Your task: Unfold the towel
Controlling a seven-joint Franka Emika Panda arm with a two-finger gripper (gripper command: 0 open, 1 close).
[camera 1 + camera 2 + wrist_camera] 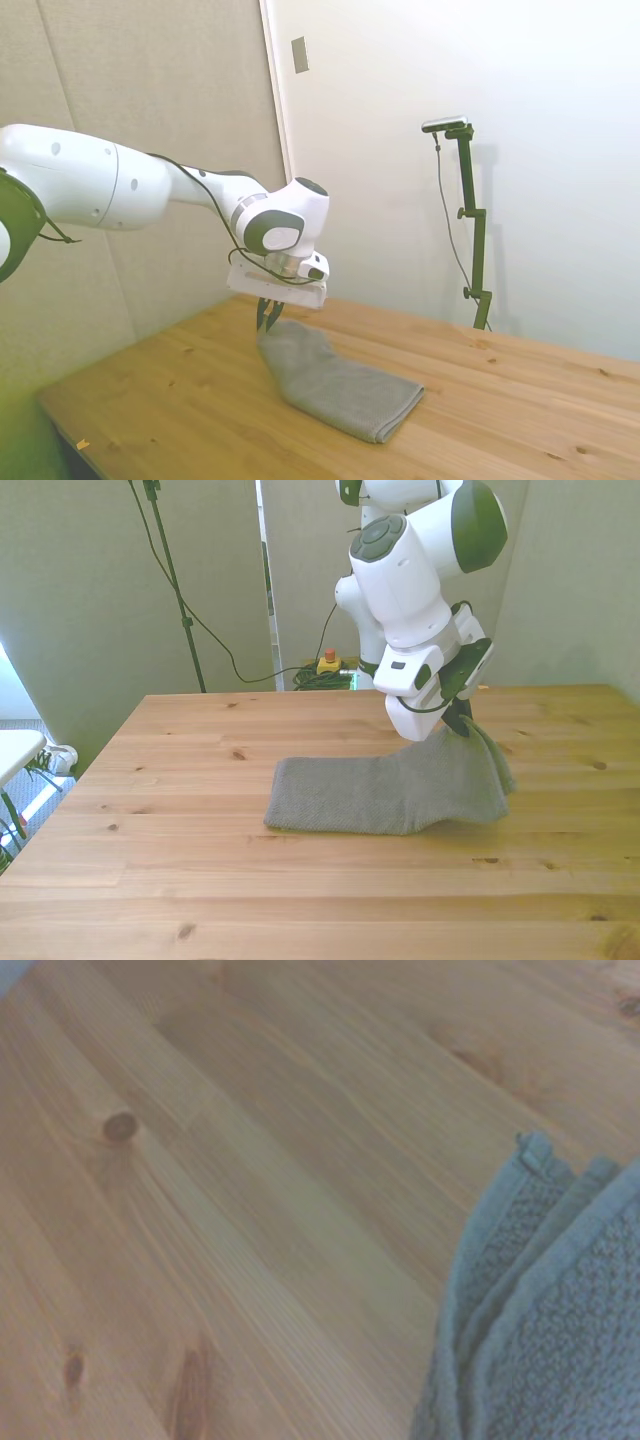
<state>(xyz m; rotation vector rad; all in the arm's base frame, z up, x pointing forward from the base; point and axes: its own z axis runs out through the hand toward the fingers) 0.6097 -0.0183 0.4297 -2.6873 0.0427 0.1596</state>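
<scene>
The towel [385,792] lies folded on the table [200,880], and one end of it rises in a peak directly beneath the tool [468,723], where the cloth is drawn up off the wood. From that peak the rest of the strip trails away flat from the tool, toward the front view's left. The tool is clenched on this raised end of the towel; in the side view its dark fingers [268,316] stand a little apart at the top of the cloth with a narrow gap showing.

The wrist view shows hemmed edges stacked one over another close under the tool, so several layers sit together there. The towel looks soft, light and limp: it will likely drape and sag rather than hold a shape, and its terry pile should give good friction. To open it, the best hold is probably a single top layer at a corner hem, not the whole stack. Whether the grip holds one layer or all cannot be told.
</scene>
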